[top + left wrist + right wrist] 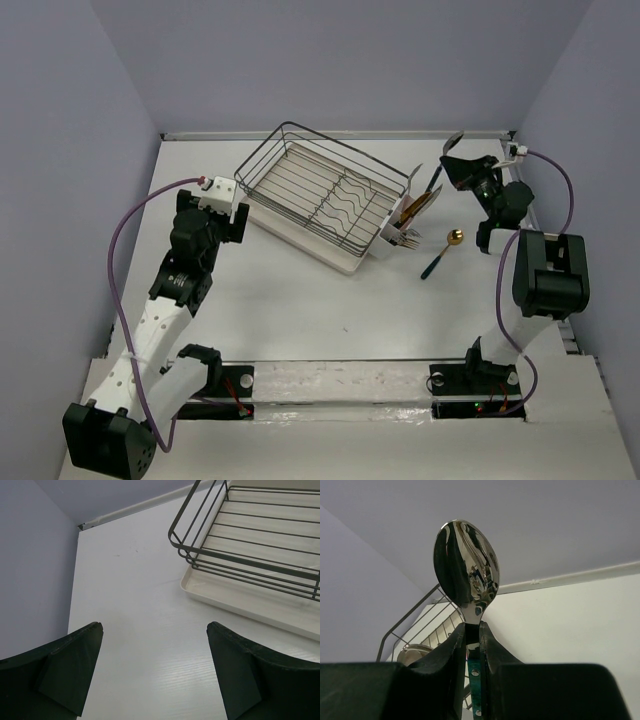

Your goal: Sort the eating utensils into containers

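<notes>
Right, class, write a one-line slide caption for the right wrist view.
Right gripper clamps a spoon by its neck, bowl up, with the rack behind.

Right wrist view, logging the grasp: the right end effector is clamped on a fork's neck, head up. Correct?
No: that is a spoon, not a fork. The right wrist view shows the right end effector clamped on its neck, head up.

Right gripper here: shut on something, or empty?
Shut on a spoon. In the right wrist view the right gripper pinches the spoon's neck, and the shiny bowl sticks up above the fingertips.
</notes>
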You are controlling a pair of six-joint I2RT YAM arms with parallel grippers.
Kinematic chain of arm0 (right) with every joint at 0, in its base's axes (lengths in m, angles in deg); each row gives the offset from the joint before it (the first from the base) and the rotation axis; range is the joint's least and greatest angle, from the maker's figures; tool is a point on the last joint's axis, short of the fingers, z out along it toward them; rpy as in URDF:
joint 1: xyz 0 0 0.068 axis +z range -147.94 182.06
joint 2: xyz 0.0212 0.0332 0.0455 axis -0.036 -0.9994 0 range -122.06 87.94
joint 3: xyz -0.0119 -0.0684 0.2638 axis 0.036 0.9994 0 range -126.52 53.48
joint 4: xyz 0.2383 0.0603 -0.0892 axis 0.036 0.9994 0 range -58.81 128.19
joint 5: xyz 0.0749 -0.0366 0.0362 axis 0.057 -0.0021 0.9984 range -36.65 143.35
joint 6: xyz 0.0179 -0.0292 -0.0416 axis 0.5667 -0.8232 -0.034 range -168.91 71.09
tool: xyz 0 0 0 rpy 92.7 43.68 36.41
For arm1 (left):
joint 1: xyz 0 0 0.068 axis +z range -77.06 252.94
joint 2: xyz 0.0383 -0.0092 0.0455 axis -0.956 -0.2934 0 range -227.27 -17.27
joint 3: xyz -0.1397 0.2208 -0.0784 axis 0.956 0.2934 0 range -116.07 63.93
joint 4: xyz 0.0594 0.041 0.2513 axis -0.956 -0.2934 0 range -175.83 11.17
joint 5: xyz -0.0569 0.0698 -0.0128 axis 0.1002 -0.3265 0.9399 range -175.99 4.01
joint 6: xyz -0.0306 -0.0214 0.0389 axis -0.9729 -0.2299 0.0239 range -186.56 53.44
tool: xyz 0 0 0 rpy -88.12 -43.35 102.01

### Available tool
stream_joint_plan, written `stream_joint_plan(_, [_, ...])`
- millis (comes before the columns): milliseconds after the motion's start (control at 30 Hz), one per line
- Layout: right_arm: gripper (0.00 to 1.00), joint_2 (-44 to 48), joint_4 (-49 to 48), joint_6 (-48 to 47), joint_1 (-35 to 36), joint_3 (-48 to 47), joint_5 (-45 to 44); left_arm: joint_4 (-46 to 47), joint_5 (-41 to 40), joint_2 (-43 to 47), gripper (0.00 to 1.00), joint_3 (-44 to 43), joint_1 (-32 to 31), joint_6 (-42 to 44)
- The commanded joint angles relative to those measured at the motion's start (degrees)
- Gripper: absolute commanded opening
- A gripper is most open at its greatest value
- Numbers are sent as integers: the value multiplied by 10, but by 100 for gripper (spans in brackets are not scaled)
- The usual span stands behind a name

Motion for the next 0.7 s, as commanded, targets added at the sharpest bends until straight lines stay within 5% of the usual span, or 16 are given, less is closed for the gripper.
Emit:
stream_joint_plan(0, [0,39,-148,-7,1,-5,0,15,1,-3,99,-32,3,6])
stream_joint_plan(667, [0,45,-159,18,21,-7,7,15,6,-2,99,-29,3,2])
